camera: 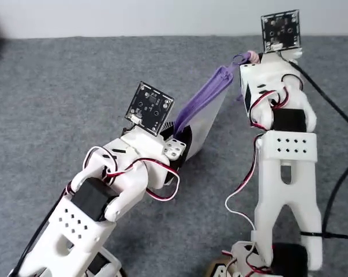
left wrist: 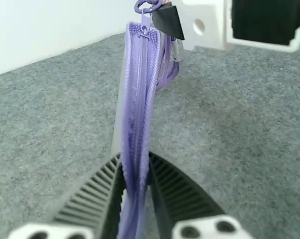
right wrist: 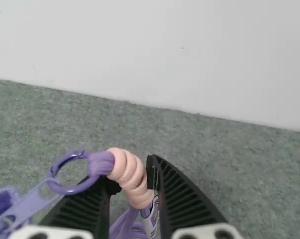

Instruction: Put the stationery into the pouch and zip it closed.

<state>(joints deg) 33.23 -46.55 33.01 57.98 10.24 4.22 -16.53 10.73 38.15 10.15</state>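
Jaws of both arms clamp one translucent purple-zipped pouch (camera: 204,104): left jaws on its seven-o'clock zip edge, right jaws on one pink coiled cord (right wrist: 129,174) at one o'clock.

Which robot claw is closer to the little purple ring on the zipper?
Right. The right gripper pinches the pink beads joined to the purple ring, right beside it. The left gripper clamps the pouch at its opposite end, far from the ring.

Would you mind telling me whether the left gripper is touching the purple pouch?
Touching. The left wrist view shows the left gripper clamped on both sides of the pouch at its zipper edge.
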